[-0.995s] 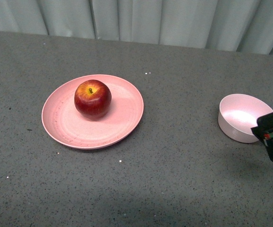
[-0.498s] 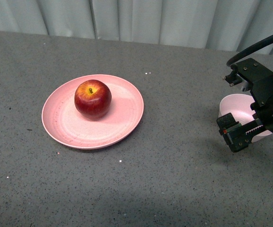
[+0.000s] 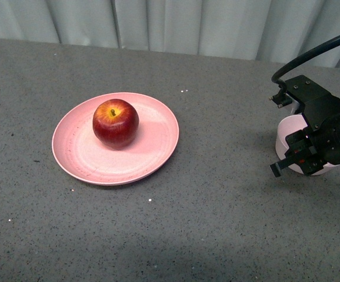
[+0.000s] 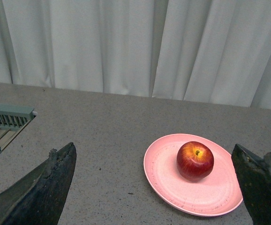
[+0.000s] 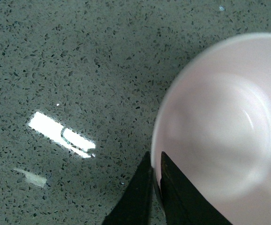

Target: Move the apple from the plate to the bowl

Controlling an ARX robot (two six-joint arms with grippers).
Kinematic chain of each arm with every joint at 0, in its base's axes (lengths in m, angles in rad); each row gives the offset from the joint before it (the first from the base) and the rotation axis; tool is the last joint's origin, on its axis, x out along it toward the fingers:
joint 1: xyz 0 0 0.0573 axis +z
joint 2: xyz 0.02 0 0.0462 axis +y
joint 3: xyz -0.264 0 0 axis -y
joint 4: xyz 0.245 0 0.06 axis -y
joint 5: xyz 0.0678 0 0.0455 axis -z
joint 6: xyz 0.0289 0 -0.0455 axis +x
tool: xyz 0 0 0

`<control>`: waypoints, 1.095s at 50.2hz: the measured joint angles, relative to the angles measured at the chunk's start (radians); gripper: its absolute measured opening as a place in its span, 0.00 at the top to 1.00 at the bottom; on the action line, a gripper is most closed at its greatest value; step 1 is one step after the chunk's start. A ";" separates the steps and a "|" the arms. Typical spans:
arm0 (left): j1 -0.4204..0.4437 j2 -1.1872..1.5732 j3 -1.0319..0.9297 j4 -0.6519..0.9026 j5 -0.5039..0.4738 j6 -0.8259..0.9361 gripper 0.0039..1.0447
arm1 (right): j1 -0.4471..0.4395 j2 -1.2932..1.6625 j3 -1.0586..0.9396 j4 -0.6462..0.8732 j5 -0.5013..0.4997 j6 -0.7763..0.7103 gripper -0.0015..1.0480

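Observation:
The dark-red apple sits on the wide pink plate at the left of the table. Far to the right stands the small pale bowl, mostly covered by my right arm. My right gripper is shut, its tips on either side of the bowl's near-left rim. In the right wrist view the shut right gripper pinches the rim of the bowl, which holds nothing. The left wrist view shows my left gripper open wide and well back from the apple and plate.
The grey speckled table runs back to a pale curtain. A black cable arches above the right arm. A grey-green slatted rack shows at the edge of the left wrist view.
My right arm came in from the right edge and moved down and left over the bowl, hiding most of it. The apple and plate have not moved.

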 joint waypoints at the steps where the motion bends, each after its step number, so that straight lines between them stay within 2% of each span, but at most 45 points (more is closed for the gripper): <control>1: 0.000 0.000 0.000 0.000 0.000 0.000 0.06 | 0.000 0.000 0.000 0.000 0.001 0.000 0.96; 3: 0.000 0.000 0.000 0.000 0.000 0.000 0.06 | 0.000 0.000 0.001 0.000 0.003 -0.004 0.99; 14: 0.000 0.000 0.000 0.000 0.000 0.000 0.06 | 0.017 -0.022 0.002 -0.030 -0.043 0.011 0.99; 24: 0.000 0.000 0.000 0.000 0.000 0.000 0.06 | 0.093 -0.050 0.059 -0.064 -0.108 0.059 0.99; 41: 0.000 0.000 0.000 0.000 0.000 0.000 0.06 | 0.233 0.030 0.229 -0.119 -0.110 0.121 0.99; 55: 0.000 0.000 0.000 0.000 0.000 0.000 0.06 | 0.295 0.101 0.270 -0.125 -0.094 0.140 0.99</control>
